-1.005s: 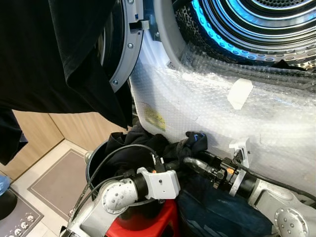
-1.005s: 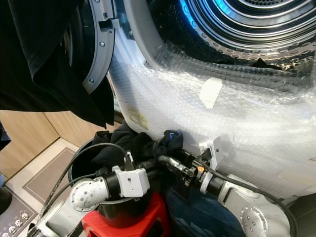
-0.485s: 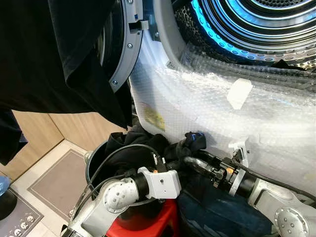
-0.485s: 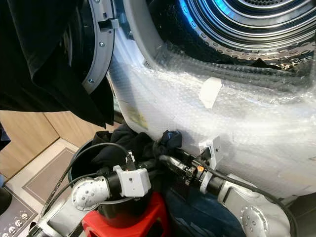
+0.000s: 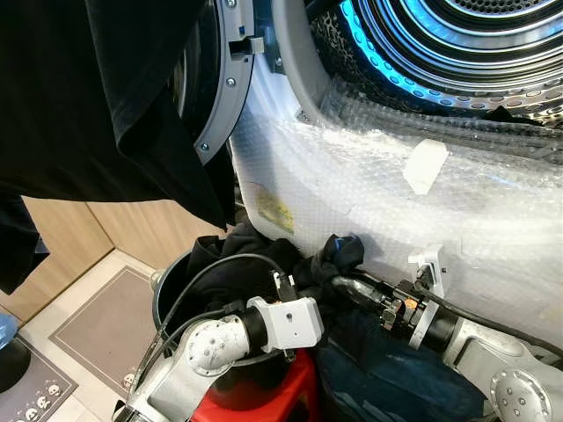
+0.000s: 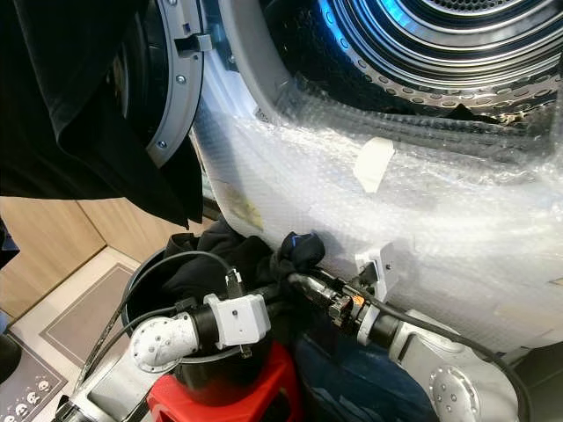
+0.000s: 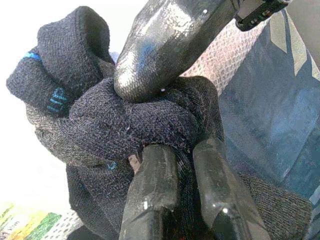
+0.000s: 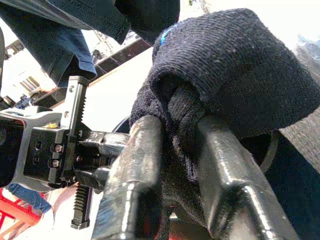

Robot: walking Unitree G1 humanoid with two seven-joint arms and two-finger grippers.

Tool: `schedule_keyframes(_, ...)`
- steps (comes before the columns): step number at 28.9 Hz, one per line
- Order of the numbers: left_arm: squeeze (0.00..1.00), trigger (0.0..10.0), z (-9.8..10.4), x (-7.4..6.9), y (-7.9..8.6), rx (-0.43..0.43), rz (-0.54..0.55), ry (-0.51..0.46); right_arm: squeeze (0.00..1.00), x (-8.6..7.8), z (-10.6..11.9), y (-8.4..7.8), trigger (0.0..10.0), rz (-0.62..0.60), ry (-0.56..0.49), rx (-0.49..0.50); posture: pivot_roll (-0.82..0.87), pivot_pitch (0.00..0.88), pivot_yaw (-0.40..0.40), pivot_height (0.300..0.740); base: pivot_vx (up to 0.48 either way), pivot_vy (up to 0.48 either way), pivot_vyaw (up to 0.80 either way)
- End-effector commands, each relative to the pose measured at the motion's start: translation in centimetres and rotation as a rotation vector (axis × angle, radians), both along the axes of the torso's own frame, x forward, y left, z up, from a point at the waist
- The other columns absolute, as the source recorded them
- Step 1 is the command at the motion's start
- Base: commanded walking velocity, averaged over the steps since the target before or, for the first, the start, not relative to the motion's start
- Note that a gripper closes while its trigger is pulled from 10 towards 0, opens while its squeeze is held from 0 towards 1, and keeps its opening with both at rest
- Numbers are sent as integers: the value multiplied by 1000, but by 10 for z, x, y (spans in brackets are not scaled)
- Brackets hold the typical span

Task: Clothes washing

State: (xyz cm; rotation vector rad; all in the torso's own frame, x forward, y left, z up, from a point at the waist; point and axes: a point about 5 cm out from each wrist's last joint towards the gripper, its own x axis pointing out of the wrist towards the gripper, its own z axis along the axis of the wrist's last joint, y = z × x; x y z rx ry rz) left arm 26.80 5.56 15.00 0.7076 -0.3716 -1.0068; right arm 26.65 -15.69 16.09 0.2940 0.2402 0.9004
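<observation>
Dark knitted sock (image 5: 341, 252), marked with small blue stitching, is sitting bunched between my two grippers, just in front of the bubble-wrapped front panel (image 5: 493, 202) of the washing machine. My right gripper (image 5: 337, 280) is reaching in from the right, and its two black fingers (image 8: 227, 185) are clenching a fold of the sock, as the right wrist view is showing. My left gripper (image 7: 175, 175) is coming in from the opposite side; in the left wrist view its two fingers (image 7: 152, 200) are closing on the lower part of the same sock, with one right-gripper finger (image 7: 160, 45) pressing on the bundle from above. The sock is therefore being held by both grippers at once, beside the black bucket (image 5: 167, 294), which is standing on a red stool (image 5: 295, 396) and is heaped with dark laundry (image 5: 237, 255). Blue garment fabric (image 5: 378, 374) is lying below my right arm. Above, the machine's drum (image 5: 457, 44) is showing ribbed metal lit with blue light, and its round door (image 5: 224, 79) is standing open to my left. A black garment (image 5: 97, 105) is hanging over that door, covering much of the upper left. Wood-toned cabinet panels (image 5: 132, 229) and a tiled floor (image 5: 88, 325) are lying beyond the bucket.
</observation>
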Motion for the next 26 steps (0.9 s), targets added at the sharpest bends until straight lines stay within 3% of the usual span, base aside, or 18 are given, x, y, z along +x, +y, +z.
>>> schedule_keyframes(1, 0, 10000, 0, -2, -3, 13, -29, 10, 0, -4, 9, 7, 0, 31, -39, 13, -68, 81, 69, 740, 0, 0, 0)
schedule_keyframes(26, 0, 10000, 0, -5, -4, -9, -32, 90, 0, -6, 8, 12, 0, 34, -34, 30, -65, 66, 73, 740, 0, 0, 0)
